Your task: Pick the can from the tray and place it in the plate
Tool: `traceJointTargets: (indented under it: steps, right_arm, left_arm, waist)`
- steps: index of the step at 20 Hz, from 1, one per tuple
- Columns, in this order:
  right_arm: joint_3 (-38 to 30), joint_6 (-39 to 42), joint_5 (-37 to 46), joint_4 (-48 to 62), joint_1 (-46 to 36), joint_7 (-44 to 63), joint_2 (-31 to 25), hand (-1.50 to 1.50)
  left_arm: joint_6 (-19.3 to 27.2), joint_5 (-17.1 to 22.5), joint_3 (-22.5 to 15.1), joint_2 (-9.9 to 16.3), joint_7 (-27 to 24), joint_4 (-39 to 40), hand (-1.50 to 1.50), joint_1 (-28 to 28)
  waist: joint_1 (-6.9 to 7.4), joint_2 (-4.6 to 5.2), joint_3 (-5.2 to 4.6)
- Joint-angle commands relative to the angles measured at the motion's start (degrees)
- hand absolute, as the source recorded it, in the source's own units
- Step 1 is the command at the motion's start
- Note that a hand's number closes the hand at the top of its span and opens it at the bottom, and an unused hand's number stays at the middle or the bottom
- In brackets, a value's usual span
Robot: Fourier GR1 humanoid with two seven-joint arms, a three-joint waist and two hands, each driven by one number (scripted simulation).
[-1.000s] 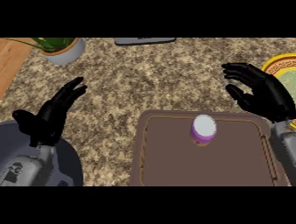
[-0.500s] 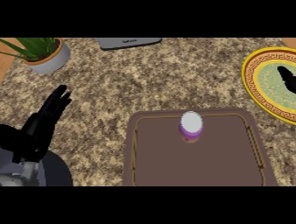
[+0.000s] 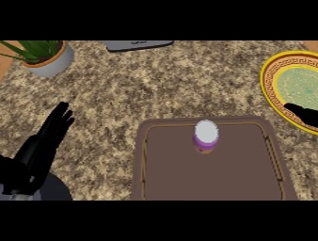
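Only a dark sliver of my right hand [image 3: 314, 118] shows, cut off at the right edge over the plate [image 3: 276, 70] rim, so I cannot tell its pose. My left hand [image 3: 42, 146] rests low left, fingers straight, holding nothing. The can [image 3: 205, 135] stands upright on the tray [image 3: 210, 179].
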Motion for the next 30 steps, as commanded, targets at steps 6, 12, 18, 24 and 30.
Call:
traceJointTargets:
  steps: [6, 12, 18, 24, 30]
  right_arm:
    - [10.53, 9.07, 6.40, -5.39, 4.63, 13.44, -6.21, -1.50]
    - [15.76, 11.80, 10.62, -10.48, 4.07, 26.00, -7.48, -1.50]
    - [20.75, 11.71, 16.36, -15.86, 2.09, 37.41, -5.71, -1.50]
    - [26.51, 14.43, 19.23, -17.07, -0.69, 47.98, -1.84, -1.50]
    - [30.04, 14.07, 21.77, -17.14, -2.75, 53.46, 2.99, -1.50]
  left_arm:
    - [2.81, 3.08, -3.43, 0.16, 5.07, 2.13, 0.00, 5.82]
    - [5.26, 4.14, -6.35, 2.60, 4.84, -1.14, 0.00, 7.03]
    - [6.64, 4.47, -7.08, 2.94, 5.76, -1.18, 0.00, 6.05]
    - [7.11, 4.60, -7.41, 2.99, 5.85, -0.90, 0.00, 5.69]
    - [7.14, 5.21, -7.79, 3.24, 5.95, -1.09, 0.00, 6.42]
  waist:
    - [1.52, 2.79, -6.19]
    - [2.38, 2.90, -6.18]
    - [2.27, 2.97, -5.97]
    - [3.49, 3.38, -5.91]
    - [3.84, 3.39, -5.77]
